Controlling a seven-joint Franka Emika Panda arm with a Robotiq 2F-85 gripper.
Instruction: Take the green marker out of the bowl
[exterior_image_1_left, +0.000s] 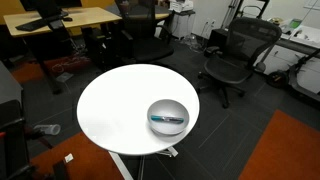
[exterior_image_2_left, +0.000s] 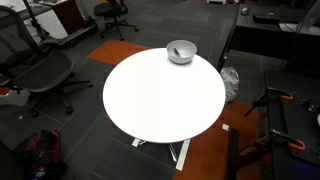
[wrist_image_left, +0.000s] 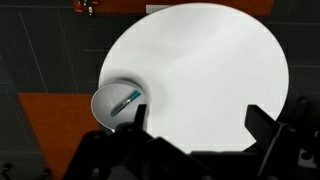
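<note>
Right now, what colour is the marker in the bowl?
Teal-green marker, clearest in the wrist view.

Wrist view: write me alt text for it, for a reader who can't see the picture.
A green marker lies inside a small silvery bowl near the left edge of a round white table, seen from above. The robot's dark fingers stand wide apart at the bottom of the picture, holding nothing.

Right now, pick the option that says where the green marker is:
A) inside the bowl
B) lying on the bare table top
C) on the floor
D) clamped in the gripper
A: in the wrist view the green marker lies inside the bowl near the table edge, and the gripper is open and empty.
</note>
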